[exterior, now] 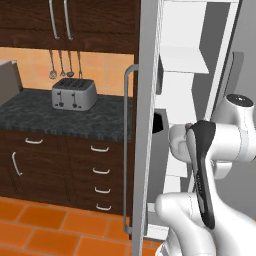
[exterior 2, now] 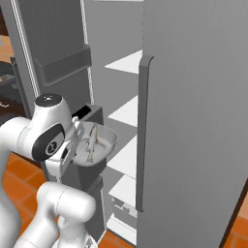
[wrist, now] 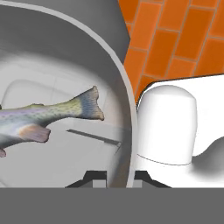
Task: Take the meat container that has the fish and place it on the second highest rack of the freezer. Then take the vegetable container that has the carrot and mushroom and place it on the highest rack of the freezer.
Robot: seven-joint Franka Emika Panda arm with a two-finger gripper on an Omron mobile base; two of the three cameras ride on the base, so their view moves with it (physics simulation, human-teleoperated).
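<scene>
The gripper (wrist: 118, 177) is clamped on the rim of the meat container (exterior 2: 104, 143), holding it up in front of the open freezer (exterior 2: 127, 121), near its lower shelves. The fish (exterior 2: 91, 141) lies inside the container, tail toward the gripped rim.
</scene>
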